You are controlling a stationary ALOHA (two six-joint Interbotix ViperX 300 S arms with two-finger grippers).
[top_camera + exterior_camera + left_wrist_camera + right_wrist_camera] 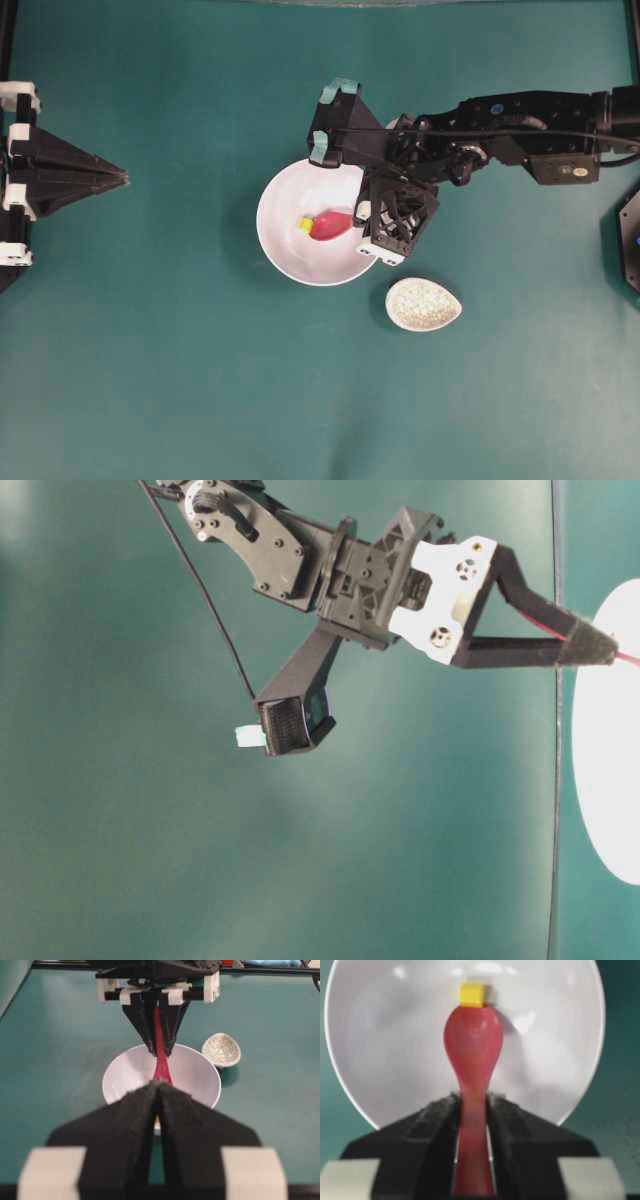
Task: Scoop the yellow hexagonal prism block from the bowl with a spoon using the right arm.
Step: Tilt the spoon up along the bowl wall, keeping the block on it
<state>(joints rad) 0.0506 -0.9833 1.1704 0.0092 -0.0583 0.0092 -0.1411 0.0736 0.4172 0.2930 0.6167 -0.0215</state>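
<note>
The white bowl sits at mid-table. Inside it lies the yellow hexagonal prism block, right at the far tip of the red-pink spoon. In the right wrist view the block rests on the bowl's inner surface, against the front edge of the spoon's scoop, not in it. My right gripper is shut on the spoon's handle and reaches over the bowl's right rim. My left gripper hangs far to the left with its fingertips pressed together, holding nothing.
A small speckled egg-shaped spoon rest stands just below and right of the bowl. The right arm stretches in from the right edge. Another black piece sits at the right edge. Teal tabletop surrounds the bowl.
</note>
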